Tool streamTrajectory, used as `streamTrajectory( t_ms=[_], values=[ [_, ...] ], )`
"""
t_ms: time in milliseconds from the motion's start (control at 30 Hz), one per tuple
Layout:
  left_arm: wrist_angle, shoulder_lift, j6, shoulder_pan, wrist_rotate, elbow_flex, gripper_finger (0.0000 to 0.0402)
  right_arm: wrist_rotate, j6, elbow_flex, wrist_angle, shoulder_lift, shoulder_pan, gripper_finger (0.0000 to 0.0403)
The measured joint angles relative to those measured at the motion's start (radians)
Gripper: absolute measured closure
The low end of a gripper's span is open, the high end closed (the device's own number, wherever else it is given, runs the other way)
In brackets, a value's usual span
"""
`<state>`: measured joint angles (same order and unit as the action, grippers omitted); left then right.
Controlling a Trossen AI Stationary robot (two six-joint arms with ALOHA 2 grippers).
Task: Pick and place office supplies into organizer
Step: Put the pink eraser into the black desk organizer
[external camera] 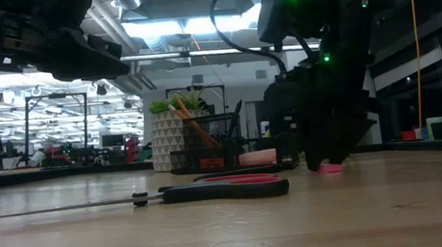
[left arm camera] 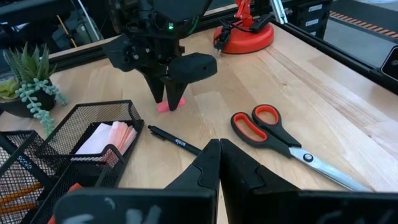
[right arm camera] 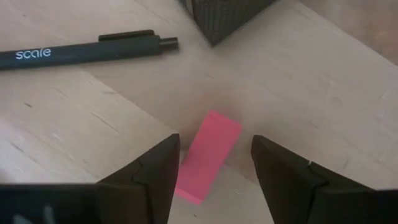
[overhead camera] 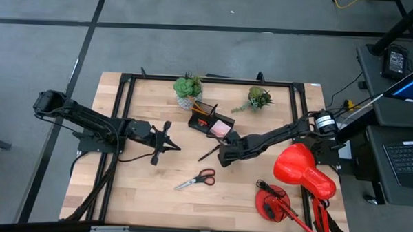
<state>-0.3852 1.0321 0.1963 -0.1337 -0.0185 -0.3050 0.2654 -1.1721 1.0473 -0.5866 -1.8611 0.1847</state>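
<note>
From above, the black organizer (overhead camera: pixel 210 120) sits mid-table toward the far side, with orange pencils (overhead camera: pixel 202 109) in its tall back compartment and a pink sticky-note pad (overhead camera: pixel 222 128) in its low tray. The right gripper (overhead camera: pixel 226 156) is down at the table just near of the organizer, beside a black pen (overhead camera: pixel 208 152). The red-handled scissors (overhead camera: pixel 197 179) lie nearer, well apart from the organizer. The left gripper (overhead camera: pixel 166 138) hovers left of the organizer.

At table height, the scissors (external camera: pixel 212 190) lie flat in front and a pink eraser (external camera: pixel 329 166) shows under the right arm.

The left wrist view shows the left gripper (left arm camera: pixel 219 163) with fingers together, holding nothing, and the right gripper (left arm camera: pixel 173 99) standing over the eraser (left arm camera: pixel 165 106).

The right wrist view has its fingers spread either side of the eraser (right arm camera: pixel 207 155), not yet clamping it.

I judge the task partly done: pencils and pad are stowed; eraser, pen and scissors remain.
</note>
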Motion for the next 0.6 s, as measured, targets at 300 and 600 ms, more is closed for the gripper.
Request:
streamTrajectory(
  t_ms=[300,600],
  values=[
    [0.0,0.0,0.0,0.0,0.0,0.0,0.0399,-0.017,0.008,0.016,-0.062,-0.01,-0.002,0.0199],
    [0.0,0.0,0.0,0.0,0.0,0.0,0.0399,-0.031,0.022,0.031,-0.098,-0.012,-0.002,0.0212]
  ],
)
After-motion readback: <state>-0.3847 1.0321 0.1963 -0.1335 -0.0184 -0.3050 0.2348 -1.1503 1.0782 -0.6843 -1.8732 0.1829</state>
